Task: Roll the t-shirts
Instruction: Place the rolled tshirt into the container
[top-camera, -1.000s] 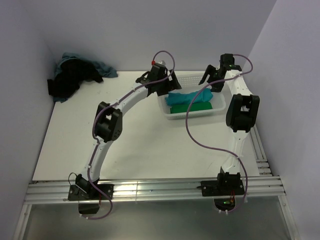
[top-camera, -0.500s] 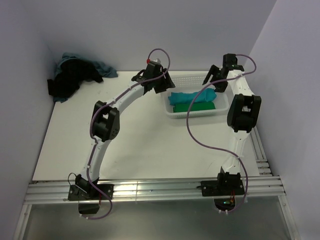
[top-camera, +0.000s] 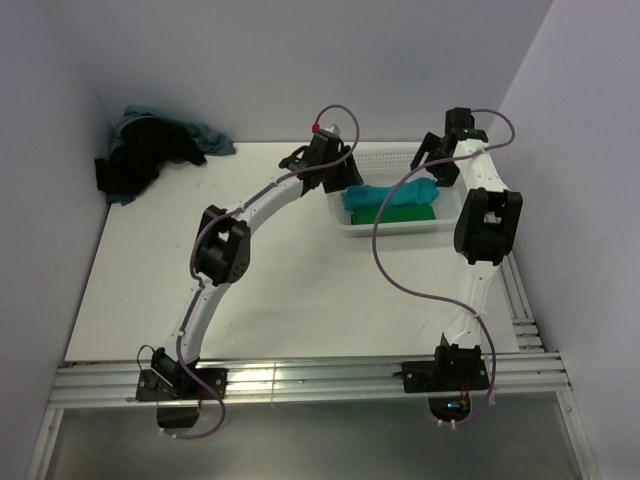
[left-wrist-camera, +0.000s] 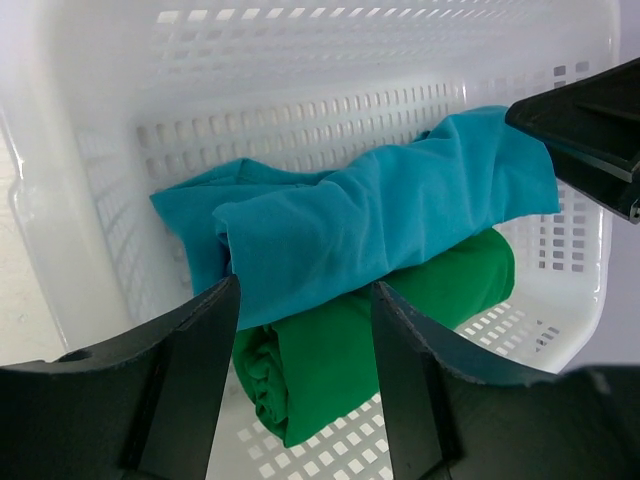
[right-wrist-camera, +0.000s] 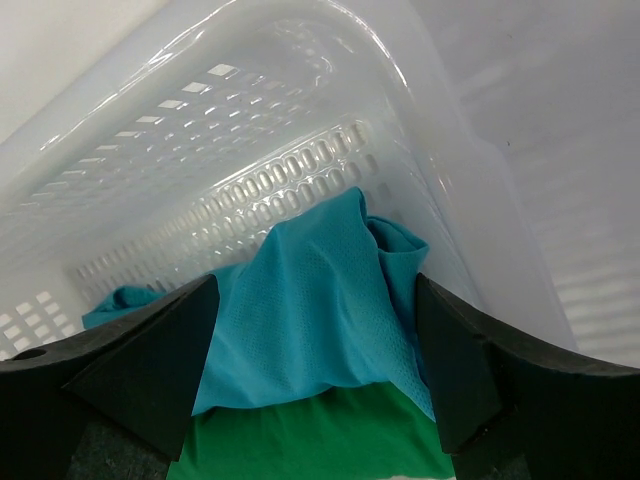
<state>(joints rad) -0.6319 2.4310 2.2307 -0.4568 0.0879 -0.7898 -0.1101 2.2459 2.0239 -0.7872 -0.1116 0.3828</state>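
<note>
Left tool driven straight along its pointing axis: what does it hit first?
Probably the teal t-shirt, lying on the green t-shirt in the basket; it sits dead ahead of the left tool. Depth unclear.

T-shirts, four pieces, solid colours: two rolled, two loose.
Teal t-shirt (top-camera: 392, 192): soft cotton, loosely rolled into a long bundle with folds showing, lying lengthwise on top of the green t-shirt (top-camera: 402, 215), a tighter roll flat on the floor of the white lattice basket (top-camera: 385, 156) at 1 o'clock on the table. Black t-shirt (top-camera: 140, 162) and dusty blue t-shirt (top-camera: 207, 136): unrolled, crumpled together in one heap at 10 o'clock, black uppermost, blue showing at the 3 o'clock edge.
</note>
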